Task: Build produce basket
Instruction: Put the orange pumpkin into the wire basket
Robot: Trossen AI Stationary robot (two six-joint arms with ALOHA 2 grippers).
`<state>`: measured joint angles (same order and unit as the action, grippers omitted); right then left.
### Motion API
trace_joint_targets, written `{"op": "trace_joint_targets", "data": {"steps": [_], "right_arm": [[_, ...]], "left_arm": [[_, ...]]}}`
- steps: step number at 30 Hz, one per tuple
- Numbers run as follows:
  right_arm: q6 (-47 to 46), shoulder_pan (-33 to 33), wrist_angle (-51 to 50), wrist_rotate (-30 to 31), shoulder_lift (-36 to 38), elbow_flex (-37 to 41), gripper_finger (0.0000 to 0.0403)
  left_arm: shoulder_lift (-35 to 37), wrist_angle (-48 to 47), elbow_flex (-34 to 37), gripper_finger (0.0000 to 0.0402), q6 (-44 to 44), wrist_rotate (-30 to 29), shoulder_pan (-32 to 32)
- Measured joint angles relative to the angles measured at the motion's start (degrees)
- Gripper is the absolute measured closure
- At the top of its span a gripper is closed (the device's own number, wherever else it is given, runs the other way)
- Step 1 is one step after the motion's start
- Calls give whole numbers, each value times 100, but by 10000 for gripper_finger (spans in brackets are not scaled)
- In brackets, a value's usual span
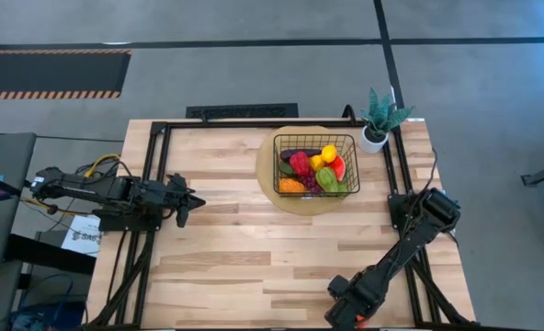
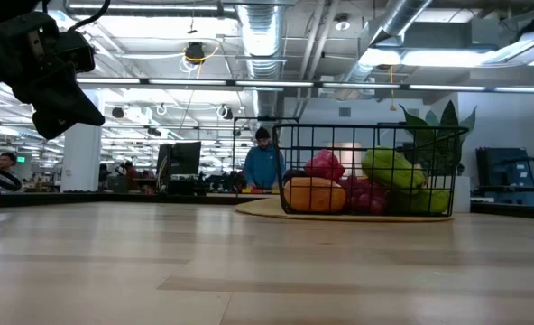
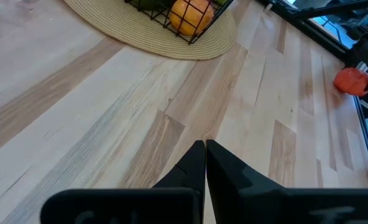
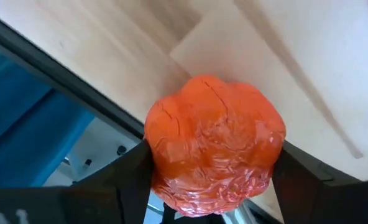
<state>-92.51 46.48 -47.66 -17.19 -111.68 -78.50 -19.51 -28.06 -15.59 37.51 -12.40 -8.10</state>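
The black wire basket [image 1: 315,165] stands on a round tan mat [image 1: 267,170] at the table's far right and holds several pieces of produce: red, yellow, green, orange and purple. An orange pepper [image 4: 214,143] sits at the table's near right edge, between the fingers of my right gripper [image 1: 357,320], which is shut on it. The left wrist view also shows this pepper [image 3: 352,81]. My left gripper [image 1: 182,207] hangs shut and empty above the table's left side, and it also shows in the low view [image 2: 59,90]. My right gripper pinches the orange pepper by two opposite sides [image 4: 154,163], one finger on each. The fingers [image 4: 131,180] come from above, pointing steeply down. The pepper is over the table's near edge by the black rail. I cannot tell whether it rests on the wood.
A potted green plant [image 1: 379,119] stands at the far right corner beside the basket. Black frame rails [image 1: 153,184] run along the table's sides. Bare wood [image 1: 254,248] lies across the middle and the near left. A person [image 2: 263,162] stands in the room behind.
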Motion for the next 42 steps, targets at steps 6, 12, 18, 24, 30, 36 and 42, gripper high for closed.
{"op": "trace_joint_targets", "data": {"steps": [6,12,18,24,30,36,42], "right_arm": [[660,-303,-883,394,-13,-505,137],[1729,-770,-2039,867,-13,-1238,137],[2789,-1441,-3362,1355,-11,-2059,137],[3572,-2189,-4238,1859,-9,-2906,136],[4355,-2900,-4219,2503,0,-3521,134],[4445,-3653,-4234,3125,0,-3916,133],[4608,-4331,-4236,3512,0,-3961,133]], "left_arm": [[2,1,0,401,0,0,-1],[1,0,0,402,1,0,-1],[1,1,0,401,1,0,-1],[0,-1,0,401,-2,0,0],[0,-1,0,401,1,0,1],[0,1,0,401,-2,0,-1],[0,1,0,401,-1,0,-2]]}}
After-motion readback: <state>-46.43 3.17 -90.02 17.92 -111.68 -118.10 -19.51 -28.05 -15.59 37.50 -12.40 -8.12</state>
